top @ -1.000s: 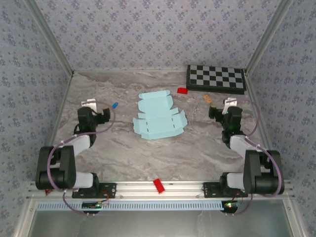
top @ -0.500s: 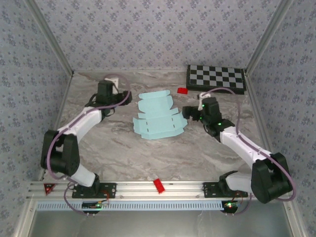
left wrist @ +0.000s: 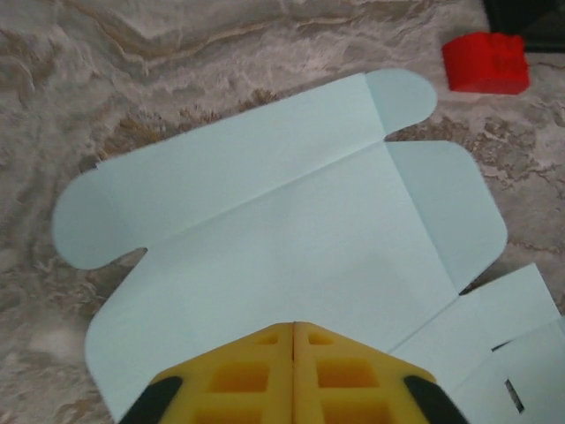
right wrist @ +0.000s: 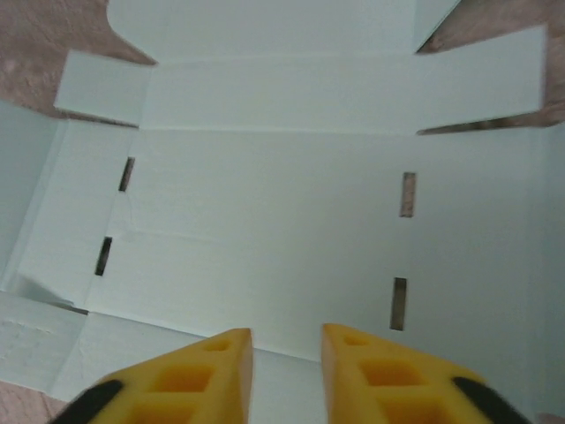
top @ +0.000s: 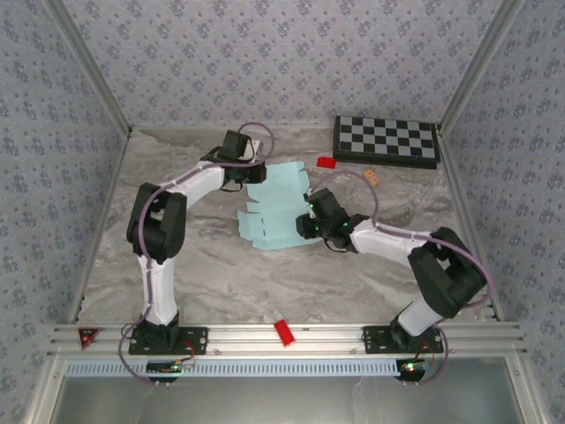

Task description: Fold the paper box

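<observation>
Our left jaws are clenched. Their yellow fingers [left wrist: 247, 375] meet along one seam with nothing seen between them, and they hang over a wide panel of the box [left wrist: 291, 230]. We cannot tell whether the tips touch the card. That panel ends in a long flap with rounded tabs at both ends, all lying flat.

Our right jaws are released, with a narrow, empty gap between their fingers [right wrist: 207, 371]. They sit above a panel cut with four short dark slots, two on each side.

From above, we see the box [top: 278, 208] lying unfolded at mid tabletop [top: 221, 265] as a pale blue die-cut sheet. The left arm [top: 190, 185] reaches in to its far-left corner. The right arm [top: 388, 238] stretches across from the right to its near-right side.

Farther out, a small red block [top: 326, 162] lies just beyond the far-right corner of the sheet, apart from it. A tiny orange piece [top: 372, 177] sits to the right of the block, near the checkerboard [top: 386, 141], which fills the far-right corner of the tabletop. Another red piece [top: 283, 332] rests on the metal rail [top: 353, 334] at the near edge, between the two arm bases and well apart from the box.
</observation>
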`<state>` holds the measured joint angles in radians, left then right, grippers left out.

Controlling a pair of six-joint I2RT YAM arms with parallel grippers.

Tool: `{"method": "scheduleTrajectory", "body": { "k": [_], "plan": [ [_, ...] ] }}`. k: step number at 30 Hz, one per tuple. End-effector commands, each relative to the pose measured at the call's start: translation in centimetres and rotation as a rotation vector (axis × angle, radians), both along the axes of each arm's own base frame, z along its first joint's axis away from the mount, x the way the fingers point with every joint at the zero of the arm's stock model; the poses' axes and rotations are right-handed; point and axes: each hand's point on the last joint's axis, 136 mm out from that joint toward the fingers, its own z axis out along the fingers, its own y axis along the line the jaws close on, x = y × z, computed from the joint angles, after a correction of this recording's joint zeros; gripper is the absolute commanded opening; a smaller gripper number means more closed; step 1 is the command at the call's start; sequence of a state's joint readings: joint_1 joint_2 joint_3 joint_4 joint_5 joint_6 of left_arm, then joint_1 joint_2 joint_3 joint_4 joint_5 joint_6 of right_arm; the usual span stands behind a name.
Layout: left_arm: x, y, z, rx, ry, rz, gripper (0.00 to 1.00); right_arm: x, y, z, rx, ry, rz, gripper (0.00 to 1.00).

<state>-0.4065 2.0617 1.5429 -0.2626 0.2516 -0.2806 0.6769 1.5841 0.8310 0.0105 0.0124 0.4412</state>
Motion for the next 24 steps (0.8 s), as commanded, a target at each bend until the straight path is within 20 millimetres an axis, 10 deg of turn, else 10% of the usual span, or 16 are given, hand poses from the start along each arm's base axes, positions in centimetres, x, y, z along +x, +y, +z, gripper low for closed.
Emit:
{"method": "scheduleTrajectory", "body": {
  "k": [1,13,24],
  "plan": [
    [-0.2,-1.2,-0.9,-0.009,0.056,-0.038,0.01,0.3,1.5,-0.8,0.060,0.048,-0.014,0.18],
    [-2.1,-1.0,-6.4,0.069,0.202,-0.041,0.00,-0.6,0.5,-5.2,-0.013,0.144,-0.046,0.10],
    [-8.6,1.3,-7.0,0.154,0.268,-0.029,0.00,-1.7,-2.2,-5.4,-0.104,0.189,-0.097,0.08]
  ]
}}
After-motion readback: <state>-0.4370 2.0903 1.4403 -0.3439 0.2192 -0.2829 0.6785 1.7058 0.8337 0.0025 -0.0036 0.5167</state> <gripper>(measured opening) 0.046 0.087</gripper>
